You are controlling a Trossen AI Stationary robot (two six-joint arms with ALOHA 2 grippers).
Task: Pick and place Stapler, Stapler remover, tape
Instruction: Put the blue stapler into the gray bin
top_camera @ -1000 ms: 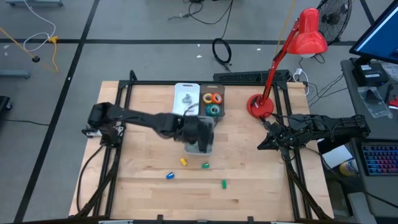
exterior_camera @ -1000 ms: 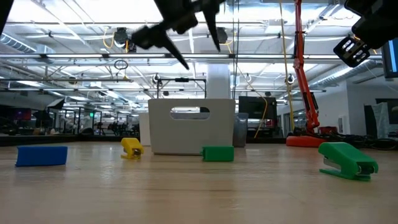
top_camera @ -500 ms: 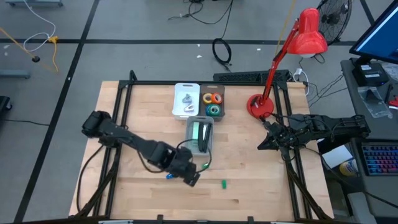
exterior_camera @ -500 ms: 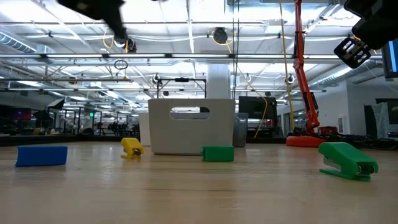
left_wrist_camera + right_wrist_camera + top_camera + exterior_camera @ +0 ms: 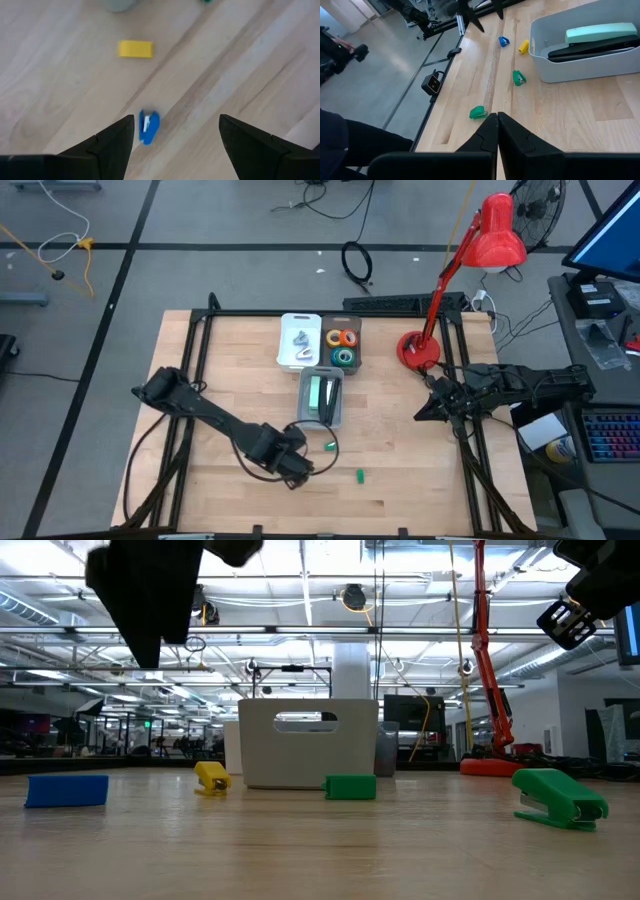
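Dark left gripper (image 5: pixel 172 132) spread above blue stapler remover (image 5: pixel 148 127)

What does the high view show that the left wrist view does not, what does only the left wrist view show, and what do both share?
Only the high view shows the tape rolls, the red lamp and the right gripper, shut, at the table's right edge. Only the left wrist view shows the left gripper open above the blue stapler remover, and the yellow stapler remover. Both share the wooden table and the grey bin.
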